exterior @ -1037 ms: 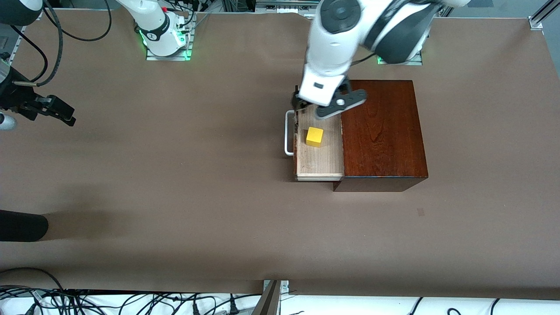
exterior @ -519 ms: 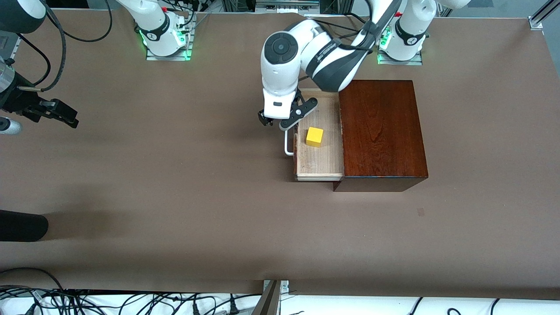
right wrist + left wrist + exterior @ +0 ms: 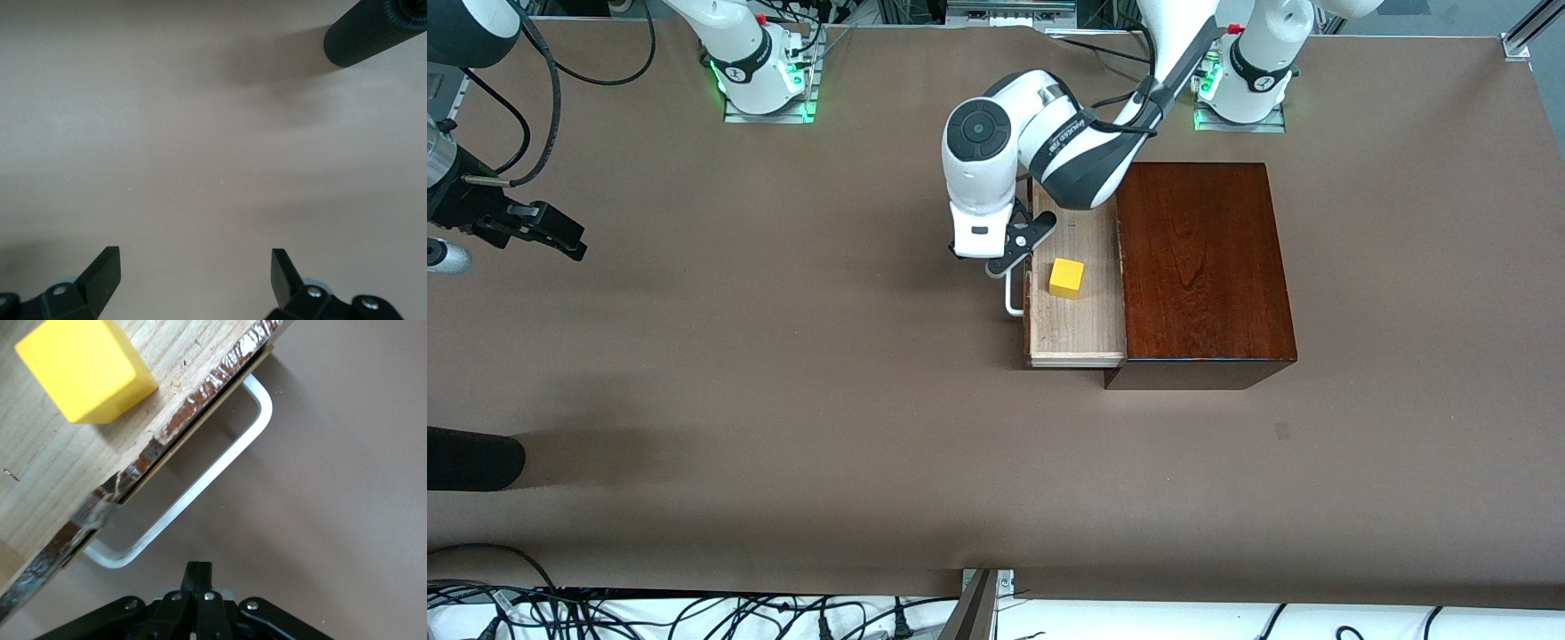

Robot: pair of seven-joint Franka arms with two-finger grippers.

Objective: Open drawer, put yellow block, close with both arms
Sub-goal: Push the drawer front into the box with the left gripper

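The small bright yellow cube (image 3: 1066, 277) (image 3: 83, 370) sits in the pulled-out pale wooden drawer (image 3: 1076, 333) (image 3: 60, 470) of the glossy reddish-brown wooden box (image 3: 1203, 267). Beside the drawer's white U-shaped bar handle (image 3: 1010, 298) (image 3: 200, 477), the left gripper (image 3: 1003, 258) (image 3: 198, 577) hangs with fingers pressed together, holding nothing. The right gripper (image 3: 543, 227) (image 3: 193, 273) waits spread wide over bare brown table (image 3: 783, 400) at the right arm's end.

block (image 3: 1066, 277) in drawer (image 3: 1074, 333) — drawer pulled out
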